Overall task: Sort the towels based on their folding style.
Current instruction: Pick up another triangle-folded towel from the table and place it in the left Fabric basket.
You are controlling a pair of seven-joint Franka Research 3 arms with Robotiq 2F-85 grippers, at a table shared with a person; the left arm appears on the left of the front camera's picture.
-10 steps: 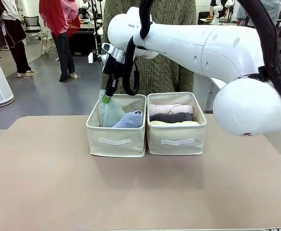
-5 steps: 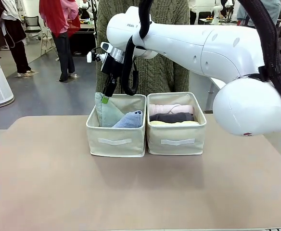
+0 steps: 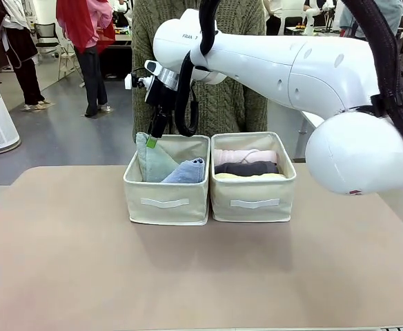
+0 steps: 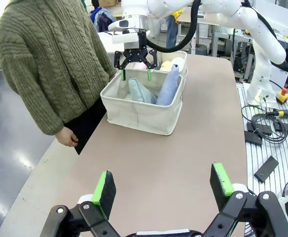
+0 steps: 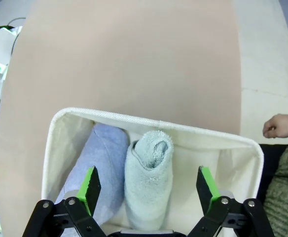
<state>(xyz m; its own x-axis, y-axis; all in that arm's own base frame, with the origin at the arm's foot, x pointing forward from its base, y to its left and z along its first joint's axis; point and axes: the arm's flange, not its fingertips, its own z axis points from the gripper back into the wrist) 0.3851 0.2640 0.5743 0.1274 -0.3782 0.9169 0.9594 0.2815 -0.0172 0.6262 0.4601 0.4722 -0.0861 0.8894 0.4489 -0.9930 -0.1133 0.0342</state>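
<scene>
My right gripper (image 3: 151,140) hangs open just above the back left corner of the left cream bin (image 3: 165,202). In that bin stand two cone-folded towels, a grey-green one (image 3: 153,163) and a pale blue one (image 3: 188,171). From the right wrist, the open gripper (image 5: 148,183) straddles the grey-green towel (image 5: 149,173) without touching it, and the pale blue towel (image 5: 97,163) leans beside it. The right bin (image 3: 253,201) holds rolled towels: pink (image 3: 246,156), dark grey (image 3: 246,168) and yellow (image 3: 250,176). My left gripper (image 4: 162,185) is open over bare table, far from the bins.
A person in a green knitted sweater (image 3: 222,103) stands right behind the bins, one hand (image 5: 277,126) hanging near the left bin's far side. The brown tabletop (image 3: 188,276) in front of the bins is bare. Cables and boxes (image 4: 270,133) lie on the side bench.
My right gripper has opened and let go of the grey-green towel, then lifted a little. The towel has settled lower into the left bin.
</scene>
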